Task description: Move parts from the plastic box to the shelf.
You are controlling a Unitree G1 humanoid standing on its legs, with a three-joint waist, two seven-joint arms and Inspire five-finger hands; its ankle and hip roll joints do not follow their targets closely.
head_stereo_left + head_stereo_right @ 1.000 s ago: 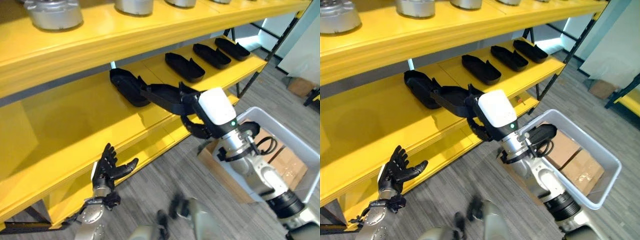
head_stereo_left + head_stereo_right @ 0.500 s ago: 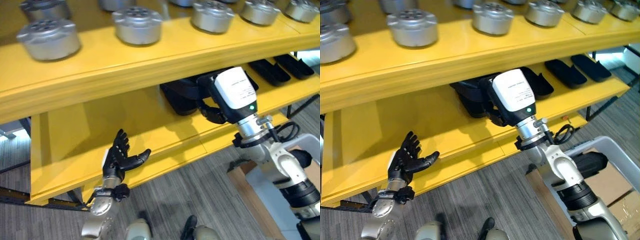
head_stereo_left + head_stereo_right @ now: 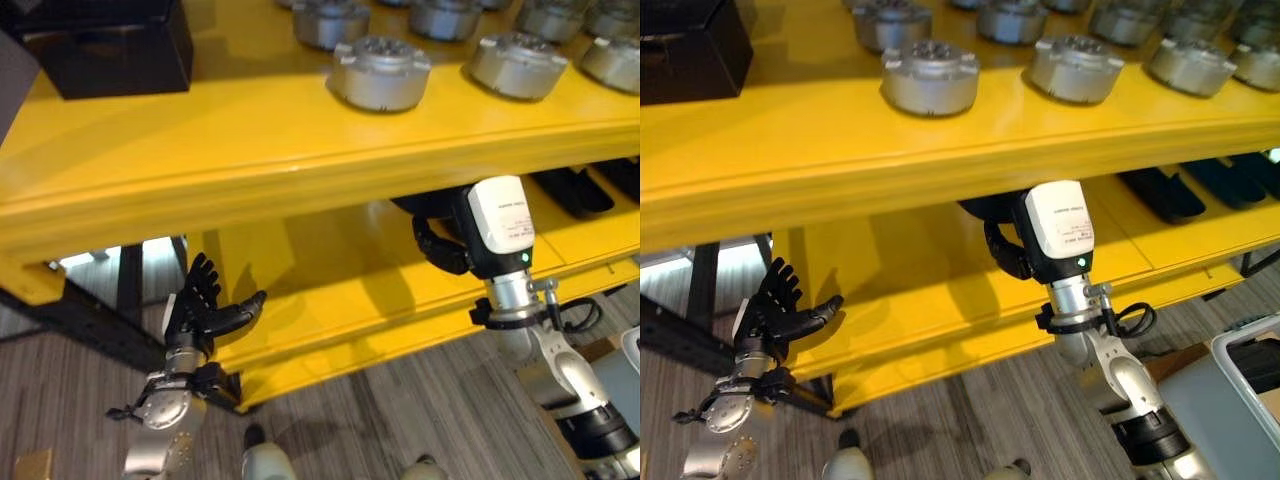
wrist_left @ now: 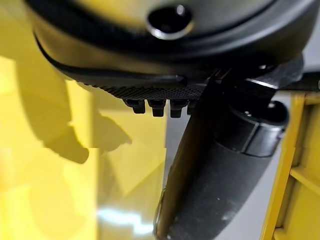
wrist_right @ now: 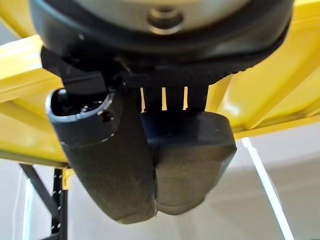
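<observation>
right robot hand [image 3: 440, 245]: under the upper shelf [image 3: 300, 150], fingers curled round a black part [image 5: 187, 150]; reaching over the lower shelf [image 3: 930, 300].
part: black moulded shell, held in the air above the lower shelf, not set down yet.
left robot hand [image 3: 205, 310]: idle, near left, fingers spread, nothing in it.
handling: prob. light, stiff plastic, smooth so may slip; best hold across the narrow middle, thumb under.
other: more black parts [image 3: 1160, 192] on lower shelf far right; round metal pieces [image 3: 930, 75] on upper shelf.
</observation>
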